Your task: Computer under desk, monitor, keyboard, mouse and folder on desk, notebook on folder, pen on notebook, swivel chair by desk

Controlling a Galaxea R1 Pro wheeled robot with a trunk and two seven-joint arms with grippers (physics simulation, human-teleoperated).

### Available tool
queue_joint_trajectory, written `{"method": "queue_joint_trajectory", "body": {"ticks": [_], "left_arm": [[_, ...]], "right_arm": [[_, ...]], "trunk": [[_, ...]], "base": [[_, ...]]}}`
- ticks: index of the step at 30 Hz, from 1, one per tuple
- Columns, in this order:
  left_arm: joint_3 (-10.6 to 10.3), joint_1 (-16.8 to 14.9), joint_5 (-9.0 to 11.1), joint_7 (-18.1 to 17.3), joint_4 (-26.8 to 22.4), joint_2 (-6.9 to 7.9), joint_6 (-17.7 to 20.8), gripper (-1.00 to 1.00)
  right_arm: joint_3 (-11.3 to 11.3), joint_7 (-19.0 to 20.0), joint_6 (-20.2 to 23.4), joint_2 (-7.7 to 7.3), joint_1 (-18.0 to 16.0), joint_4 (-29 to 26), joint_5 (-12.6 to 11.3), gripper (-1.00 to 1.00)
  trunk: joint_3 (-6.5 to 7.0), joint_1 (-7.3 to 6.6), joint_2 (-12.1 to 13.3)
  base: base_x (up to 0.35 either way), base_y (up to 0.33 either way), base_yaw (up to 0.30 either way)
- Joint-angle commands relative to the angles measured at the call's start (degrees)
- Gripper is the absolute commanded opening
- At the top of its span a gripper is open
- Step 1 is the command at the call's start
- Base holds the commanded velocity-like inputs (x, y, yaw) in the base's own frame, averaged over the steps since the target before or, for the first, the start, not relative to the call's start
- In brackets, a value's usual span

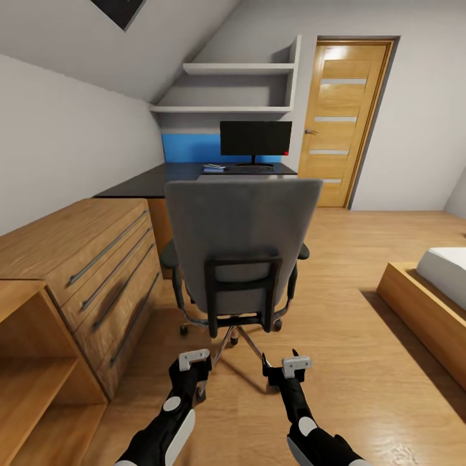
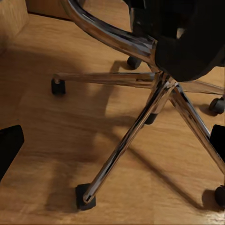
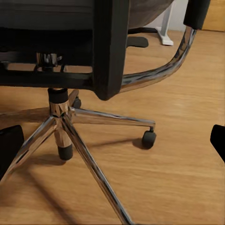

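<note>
Behind the swivel chair (image 1: 243,246), both arms hang low: left gripper (image 1: 194,362) and right gripper (image 1: 290,367) spread wide, empty. Monitor (image 1: 255,138) stands at the desk (image 1: 149,184)'s far edge. Pushing off-centre may spin the chair.

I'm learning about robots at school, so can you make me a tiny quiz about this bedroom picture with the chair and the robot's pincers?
1. True or false: the swivel chair shows its back to the robot.
2. What stands on the desk? A) the monitor B) a lamp C) a teddy bear
3. Fill in: the wooden door at the far wall is ____ (open or closed).

Key:
1. True. The grey backrest faces the camera, with the left pincer and right pincer low behind the chair's base.
2. A
3. closed
</note>
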Motion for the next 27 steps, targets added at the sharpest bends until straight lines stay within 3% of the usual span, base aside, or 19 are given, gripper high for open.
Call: {"method": "queue_joint_trajectory", "body": {"ticks": [1,6,27], "left_arm": [[-0.2,0.0,0.5,0.3,0.3,0.00,-1.3,1.00],[-0.8,0.0,0.5,0.2,0.9,0.00,-3.1,1.00],[-1.1,0.0,0.5,0.1,0.9,0.00,-3.0,1.00]], "right_arm": [[0.5,-0.5,-0.2,-0.03,-0.1,0.0,-0.2,1.00],[0.5,-0.5,-0.3,-0.10,0.0,0.0,0.0,1.00],[0.5,-0.5,-0.2,0.05,0.0,0.0,-0.1,1.00]], "trunk": [[-0.05,0.00,0.0],[-0.05,0.00,0.0],[-0.05,0.00,0.0]], "base": [[0.165,0.000,0.000],[0.260,0.000,0.000],[0.316,0.000,-0.013]]}}
